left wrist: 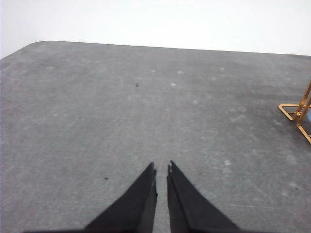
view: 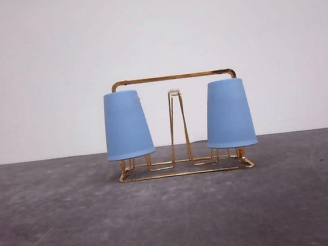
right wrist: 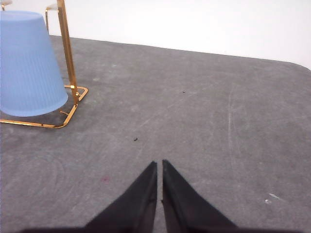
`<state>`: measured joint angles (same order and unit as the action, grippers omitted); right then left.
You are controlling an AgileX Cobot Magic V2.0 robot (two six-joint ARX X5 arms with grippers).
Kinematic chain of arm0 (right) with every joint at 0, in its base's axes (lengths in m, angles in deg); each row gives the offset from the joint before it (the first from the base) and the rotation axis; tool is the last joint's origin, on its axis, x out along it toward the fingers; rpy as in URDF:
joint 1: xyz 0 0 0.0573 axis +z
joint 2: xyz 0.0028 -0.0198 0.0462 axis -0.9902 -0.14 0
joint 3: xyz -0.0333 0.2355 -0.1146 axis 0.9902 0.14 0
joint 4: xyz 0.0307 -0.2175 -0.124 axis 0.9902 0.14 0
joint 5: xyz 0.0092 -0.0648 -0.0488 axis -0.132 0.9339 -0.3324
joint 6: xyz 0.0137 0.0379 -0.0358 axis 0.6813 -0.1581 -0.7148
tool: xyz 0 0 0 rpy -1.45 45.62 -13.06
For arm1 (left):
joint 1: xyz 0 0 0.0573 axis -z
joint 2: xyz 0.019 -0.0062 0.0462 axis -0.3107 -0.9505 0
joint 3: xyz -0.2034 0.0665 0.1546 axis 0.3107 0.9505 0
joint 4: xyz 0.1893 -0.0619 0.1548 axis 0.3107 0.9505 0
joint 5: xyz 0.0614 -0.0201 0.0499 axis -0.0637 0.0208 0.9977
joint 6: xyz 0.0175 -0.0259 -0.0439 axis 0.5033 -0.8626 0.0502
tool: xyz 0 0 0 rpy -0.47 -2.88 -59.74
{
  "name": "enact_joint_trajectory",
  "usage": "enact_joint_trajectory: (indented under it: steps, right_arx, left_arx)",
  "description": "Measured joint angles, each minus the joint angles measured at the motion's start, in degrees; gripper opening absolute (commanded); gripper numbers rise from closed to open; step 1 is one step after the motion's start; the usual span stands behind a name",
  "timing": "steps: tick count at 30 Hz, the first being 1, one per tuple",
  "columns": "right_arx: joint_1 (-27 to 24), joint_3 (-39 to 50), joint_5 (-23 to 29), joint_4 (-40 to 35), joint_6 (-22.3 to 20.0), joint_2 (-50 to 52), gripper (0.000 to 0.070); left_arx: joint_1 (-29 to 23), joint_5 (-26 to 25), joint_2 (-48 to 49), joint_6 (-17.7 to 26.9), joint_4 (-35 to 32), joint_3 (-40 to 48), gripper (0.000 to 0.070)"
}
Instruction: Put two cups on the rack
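Both claws, the left claw (left wrist: 162,170) and the right claw (right wrist: 159,165), hover pressed together and empty over the grey desk (view: 174,216), while the two blue cups (view: 127,125) (view: 229,114) sit upside down on the gold rack (view: 174,78), so the task looks done.

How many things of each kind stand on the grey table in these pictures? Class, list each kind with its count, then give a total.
Blue cups: 2, one hung upside down at the left end of the rack, one at the right end.
Gold wire rack: 1.
Total: 3.
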<state>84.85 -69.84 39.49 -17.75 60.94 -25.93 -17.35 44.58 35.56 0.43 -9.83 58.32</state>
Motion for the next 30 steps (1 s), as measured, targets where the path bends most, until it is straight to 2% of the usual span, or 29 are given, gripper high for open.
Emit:
enact_joint_trajectory:
  steps: [30]
  right_arx:
    - [0.0,0.0,0.0,-0.02,0.0,0.0,0.0017]
  left_arx:
    - [0.0,0.0,0.0,0.0,-0.01,0.0,0.0023]
